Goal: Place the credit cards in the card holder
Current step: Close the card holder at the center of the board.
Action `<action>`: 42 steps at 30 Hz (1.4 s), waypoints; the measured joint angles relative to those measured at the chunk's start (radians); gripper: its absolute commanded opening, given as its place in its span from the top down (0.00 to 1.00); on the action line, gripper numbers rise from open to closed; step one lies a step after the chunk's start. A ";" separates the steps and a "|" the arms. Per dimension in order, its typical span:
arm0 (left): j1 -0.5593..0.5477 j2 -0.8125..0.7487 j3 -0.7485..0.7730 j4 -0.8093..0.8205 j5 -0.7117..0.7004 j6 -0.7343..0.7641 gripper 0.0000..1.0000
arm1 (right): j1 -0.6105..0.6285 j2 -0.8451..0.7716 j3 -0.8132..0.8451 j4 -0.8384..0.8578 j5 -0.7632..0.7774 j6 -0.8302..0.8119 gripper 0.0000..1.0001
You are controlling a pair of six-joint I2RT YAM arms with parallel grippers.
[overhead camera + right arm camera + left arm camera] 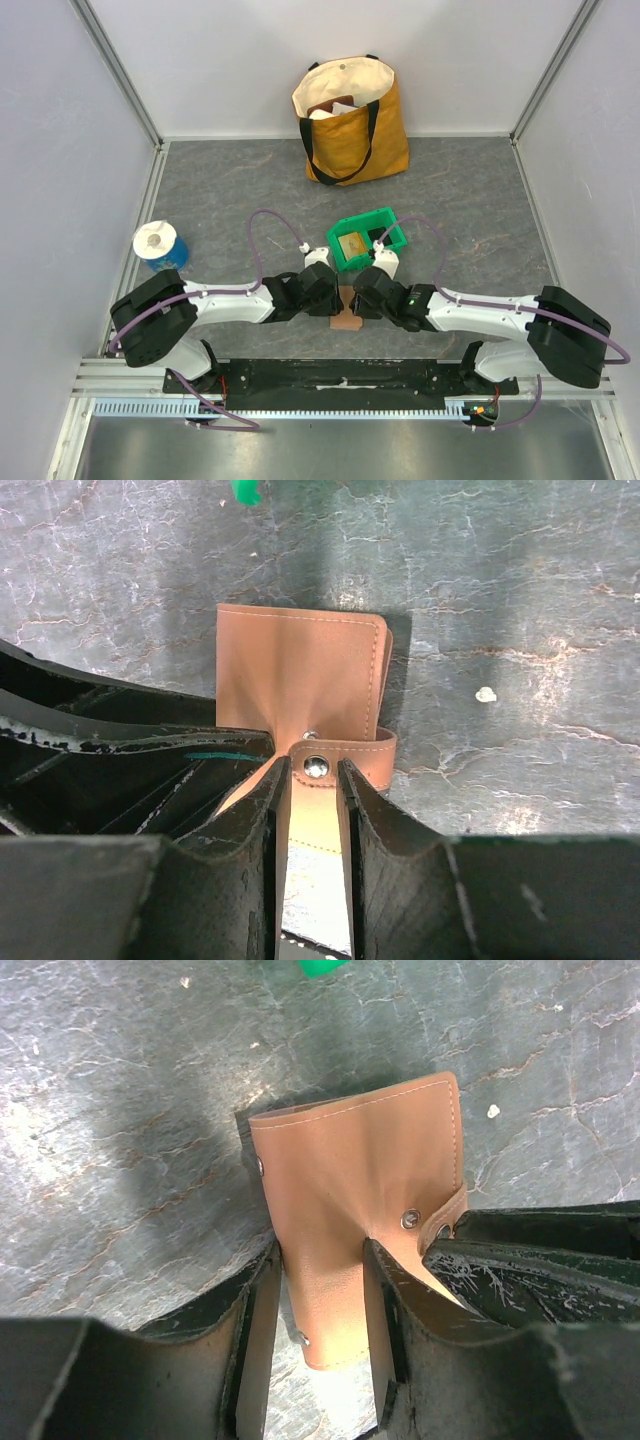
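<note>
My left gripper is part open over the brown card holder at the bottom of its frame. My right gripper is part open by the snap tab at centre frame. In the overhead view the holder sits at lower centre, just below the green bin, apparently folded shut. No cards are visible in the holder, so I judge loading is all ahead.

The left gripper is straddling the near half of the terracotta card holder, its fingers part open while the holder is lying on the grey table. The right gripper is reaching in from the right, its tips meeting the snap tab.
</note>
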 measured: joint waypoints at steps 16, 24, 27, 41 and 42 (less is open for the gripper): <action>-0.021 -0.004 -0.015 0.034 0.005 0.025 0.54 | 0.000 -0.010 -0.031 0.034 -0.001 0.021 0.72; -0.032 -0.003 -0.016 0.038 0.003 0.026 0.55 | 0.000 0.003 -0.030 0.047 -0.001 0.021 0.78; -0.032 -0.003 -0.016 0.037 0.003 0.026 0.55 | 0.000 0.013 -0.023 0.038 -0.001 0.018 0.84; -0.032 -0.003 -0.016 0.034 -0.002 0.025 0.57 | 0.009 0.117 0.103 -0.084 0.009 -0.019 1.00; -0.032 -0.003 -0.016 0.034 -0.003 0.025 0.56 | 0.011 0.122 0.108 -0.090 0.013 -0.019 1.00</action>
